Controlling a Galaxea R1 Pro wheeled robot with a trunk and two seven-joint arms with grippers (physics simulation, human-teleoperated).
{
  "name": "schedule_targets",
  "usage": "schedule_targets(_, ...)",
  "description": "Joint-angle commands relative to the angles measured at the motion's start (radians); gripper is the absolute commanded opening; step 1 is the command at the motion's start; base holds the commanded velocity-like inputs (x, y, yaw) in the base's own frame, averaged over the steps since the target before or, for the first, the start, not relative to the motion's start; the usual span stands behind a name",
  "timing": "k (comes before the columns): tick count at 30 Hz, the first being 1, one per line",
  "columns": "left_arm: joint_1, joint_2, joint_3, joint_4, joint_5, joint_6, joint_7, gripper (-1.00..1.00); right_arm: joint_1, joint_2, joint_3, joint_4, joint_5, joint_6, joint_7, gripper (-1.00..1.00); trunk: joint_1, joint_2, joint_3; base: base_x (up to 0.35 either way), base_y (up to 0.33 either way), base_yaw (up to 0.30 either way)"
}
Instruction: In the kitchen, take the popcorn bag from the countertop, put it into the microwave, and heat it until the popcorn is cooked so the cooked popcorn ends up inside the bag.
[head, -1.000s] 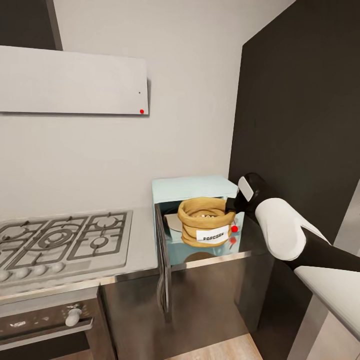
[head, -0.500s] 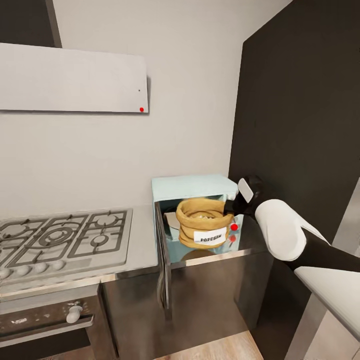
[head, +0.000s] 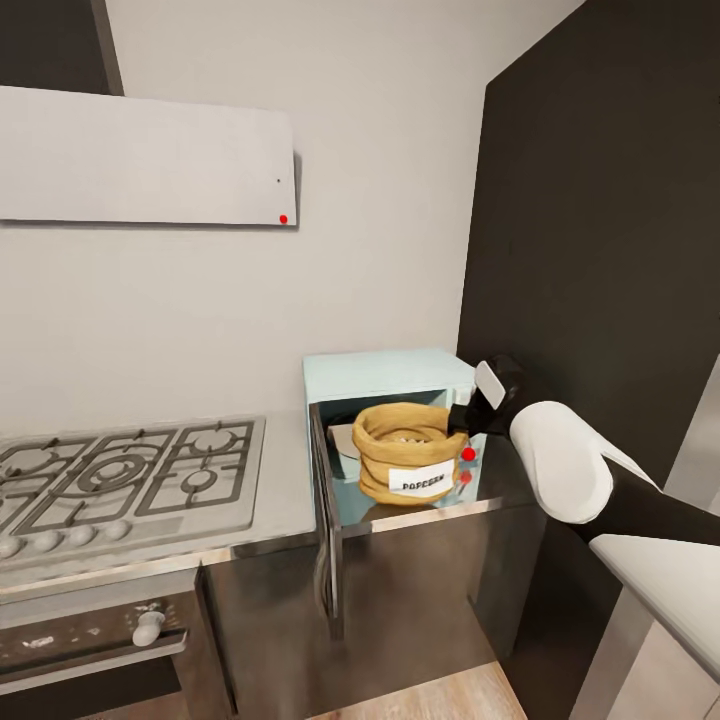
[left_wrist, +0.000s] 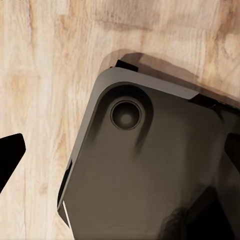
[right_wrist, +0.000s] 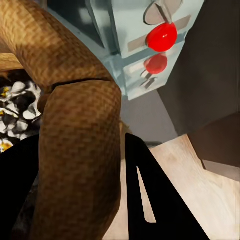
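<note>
Popcorn bag held at the microwave mouth

The popcorn bag (head: 407, 452) is gripped by its rim in the right end effector (head: 462, 420), at the microwave (head: 390, 378) opening, cavity just behind.

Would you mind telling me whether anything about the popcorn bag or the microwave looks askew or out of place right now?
The popcorn bag sits tilted at the open microwave mouth, its rolled rim buckled where the right gripper pinches it. The microwave door stands wide open. No spilled popcorn is visible.
</note>
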Motion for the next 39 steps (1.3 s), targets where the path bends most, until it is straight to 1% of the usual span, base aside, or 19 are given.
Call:
schedule_targets(1,0.0,0.0,0.001,-0.001,0.003,-0.002,0.0,1.0,-0.001,-0.002,-0.009,-0.005,0.007,0.002,0.001,-1.0,0.0,-0.001,-0.001,0.0,0.0,0.0)
schedule_targets(4,0.0,0.001,0.001,-0.001,0.003,-0.002,0.0,1.0,-0.001,-0.008,-0.009,-0.008,0.011,0.002,0.001,-1.0,0.0,-0.001,-0.001,0.0,0.0,0.0)
schedule_targets(7,0.0,0.001,0.001,-0.001,0.003,-0.002,0.0,1.0,-0.001,-0.009,-0.009,-0.009,0.031,0.006,0.0,-1.0,0.0,-0.001,-0.001,0.0,0.0,-0.042)
schedule_targets(11,0.0,0.001,0.001,-0.001,0.003,-0.002,0.0,1.0,-0.001,-0.009,-0.009,-0.01,0.06,0.006,-0.002,-1.0,0.0,-0.001,-0.001,0.0,0.0,-0.211)
schedule_targets(29,0.0,0.0,0.001,-0.002,0.002,-0.002,0.0,1.0,-0.001,-0.009,-0.01,-0.011,0.06,0.006,-0.002,-1.0,0.0,-0.001,-0.001,0.0,0.004,-0.238)
schedule_targets(39,0.0,0.0,0.001,-0.002,0.002,-0.002,0.0,1.0,-0.001,-0.009,-0.012,-0.023,0.063,0.006,-0.002,-1.0,0.0,-0.001,-0.001,0.0,0.311,-0.01)
